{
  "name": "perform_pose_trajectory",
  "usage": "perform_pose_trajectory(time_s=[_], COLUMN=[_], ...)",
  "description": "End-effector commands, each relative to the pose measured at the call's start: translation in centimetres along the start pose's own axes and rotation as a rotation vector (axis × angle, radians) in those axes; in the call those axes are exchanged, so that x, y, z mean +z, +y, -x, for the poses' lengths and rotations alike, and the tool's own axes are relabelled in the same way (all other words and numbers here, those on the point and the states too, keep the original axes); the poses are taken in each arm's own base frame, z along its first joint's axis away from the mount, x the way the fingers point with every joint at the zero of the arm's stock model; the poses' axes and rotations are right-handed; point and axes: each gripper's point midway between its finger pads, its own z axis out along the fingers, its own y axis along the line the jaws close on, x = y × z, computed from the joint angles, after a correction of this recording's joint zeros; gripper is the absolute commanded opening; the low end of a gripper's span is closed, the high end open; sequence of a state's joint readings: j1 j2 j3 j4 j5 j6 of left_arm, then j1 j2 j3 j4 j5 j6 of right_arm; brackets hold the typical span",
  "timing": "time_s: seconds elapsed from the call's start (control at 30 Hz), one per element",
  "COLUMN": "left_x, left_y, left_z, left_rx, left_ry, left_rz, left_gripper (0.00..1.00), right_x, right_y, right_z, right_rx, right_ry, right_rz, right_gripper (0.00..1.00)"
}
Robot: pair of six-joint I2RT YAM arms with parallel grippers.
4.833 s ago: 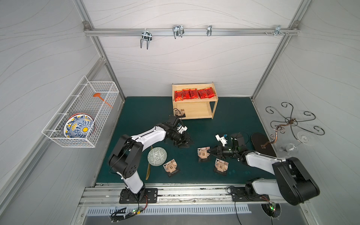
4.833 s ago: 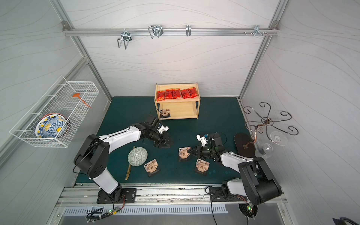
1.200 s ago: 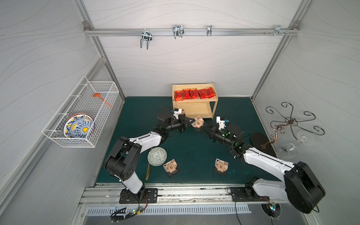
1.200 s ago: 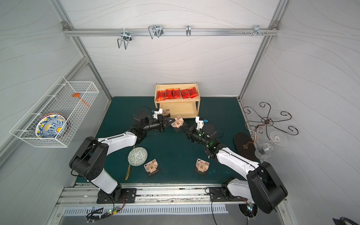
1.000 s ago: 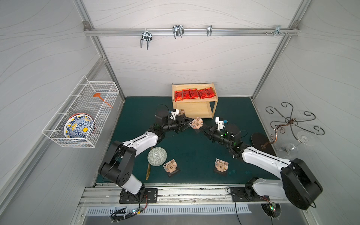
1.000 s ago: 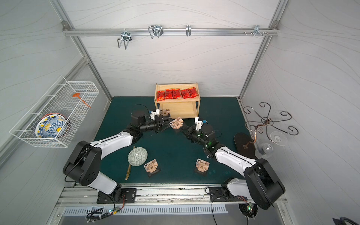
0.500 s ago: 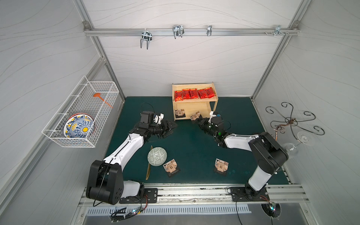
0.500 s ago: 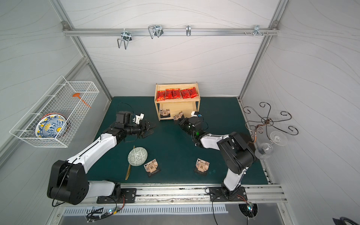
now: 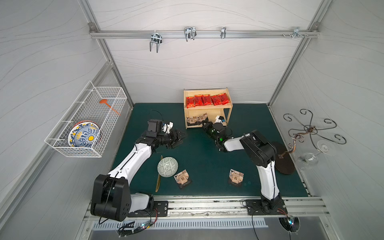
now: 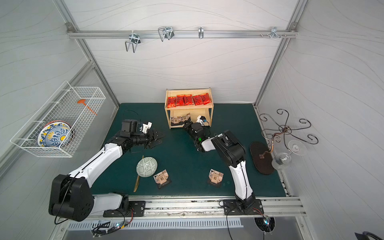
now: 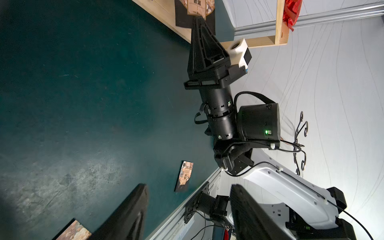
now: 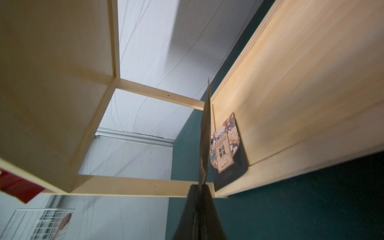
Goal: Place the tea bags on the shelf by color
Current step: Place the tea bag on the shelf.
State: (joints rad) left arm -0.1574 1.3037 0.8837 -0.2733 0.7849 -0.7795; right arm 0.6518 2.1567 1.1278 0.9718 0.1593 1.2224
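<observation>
The pine shelf [image 9: 207, 92] [image 10: 188, 90] stands at the back of the green mat. Several red tea bags [image 9: 207, 100] lie in a row on its top tier. One brown tea bag [image 9: 192, 120] [image 12: 225, 147] lies at the left of the lower tier. My right gripper [image 9: 205, 124] [image 12: 201, 187] is shut on another brown tea bag [image 9: 202, 118] [image 12: 205, 135], holding it edge-up at the lower tier's front rim. My left gripper [image 9: 180, 138] [image 11: 187, 212] hangs open and empty over the mat, left of the shelf. Two brown tea bags [image 9: 182, 177] [image 9: 235, 176] lie near the front.
A green-patterned bowl [image 9: 167, 166] and a thin gold stick [image 9: 159, 178] lie front left. A white wire basket [image 9: 87, 122] with a plate hangs on the left wall. A curly wire stand on a dark base [image 9: 284, 160] and a glass [image 9: 307, 160] are at the right.
The two grippers met at the brown tea bag in front of the shelf. My left gripper let go and drew back left. My right gripper carried the bag to the lower tier.
</observation>
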Motion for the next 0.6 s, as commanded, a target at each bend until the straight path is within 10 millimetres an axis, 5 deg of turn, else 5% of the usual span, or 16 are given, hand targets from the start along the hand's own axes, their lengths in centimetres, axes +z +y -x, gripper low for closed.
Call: perform_pose_trajectory(time_s=[0.0,0.57], left_x=[-0.3,-0.2], left_y=[-0.7,-0.5], left_z=[0.2,0.4], left_rx=[0.032,0.015], left_ry=[-0.006,-0.003], left_rz=[-0.033,-0.046], left_gripper=[0.67,0.67], right_x=[1.1,3.8], right_y=[0.2,-3.2], right_z=[0.8,0.6], right_rx=[0.036,0.09], right_ry=[-0.019,-0.006], right_rz=[0.041,-0.008], right_gripper=[0.0,0.01])
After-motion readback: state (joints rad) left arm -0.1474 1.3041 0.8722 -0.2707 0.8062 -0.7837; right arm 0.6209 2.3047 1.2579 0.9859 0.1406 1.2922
